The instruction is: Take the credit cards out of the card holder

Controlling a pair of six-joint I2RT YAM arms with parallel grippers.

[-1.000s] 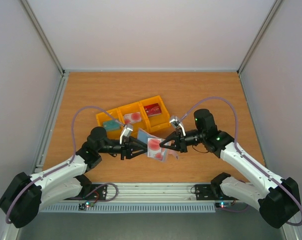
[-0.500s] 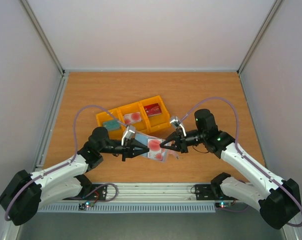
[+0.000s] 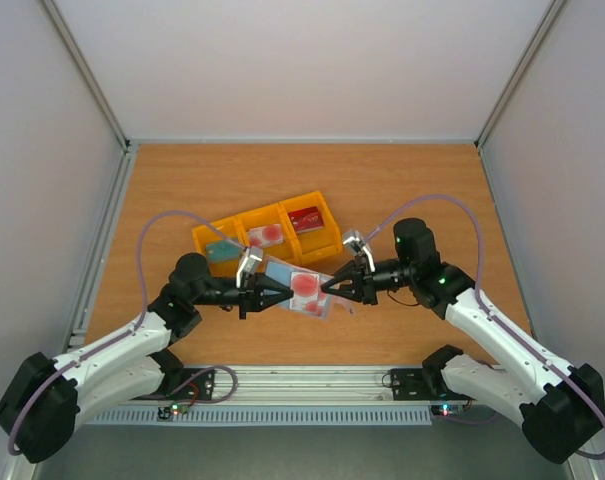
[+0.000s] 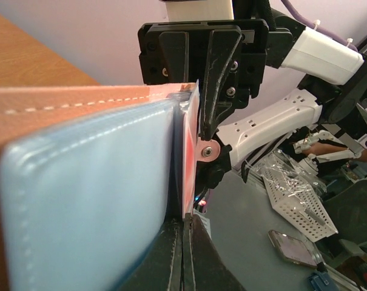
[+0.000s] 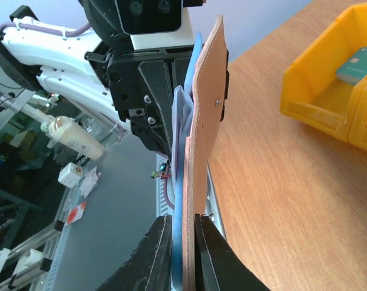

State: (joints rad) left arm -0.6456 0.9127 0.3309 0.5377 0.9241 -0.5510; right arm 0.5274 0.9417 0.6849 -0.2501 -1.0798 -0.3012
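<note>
The card holder (image 3: 280,269) hangs open above the table between my two grippers, pale blue-grey inside (image 4: 80,200) and taupe outside (image 5: 206,121). A whitish-pink credit card with a red blotch (image 3: 305,283) sits in its right panel; its thin red edge (image 4: 189,139) runs down into my left gripper (image 4: 184,227). My left gripper (image 3: 273,292) is shut on that card's edge. From the other side my right gripper (image 3: 329,288) is shut on the holder's edge, one finger on each face (image 5: 183,227).
A yellow three-compartment tray (image 3: 327,232) stands just behind the grippers. It holds a teal card (image 3: 222,250), a whitish-pink card (image 3: 265,236) and a dark red card (image 3: 304,218). In the right wrist view the tray (image 5: 316,109) is close on the right.
My left gripper has shut on the card's edge and risen slightly. The holder has shifted a little up with it. The right gripper has stayed in place.
</note>
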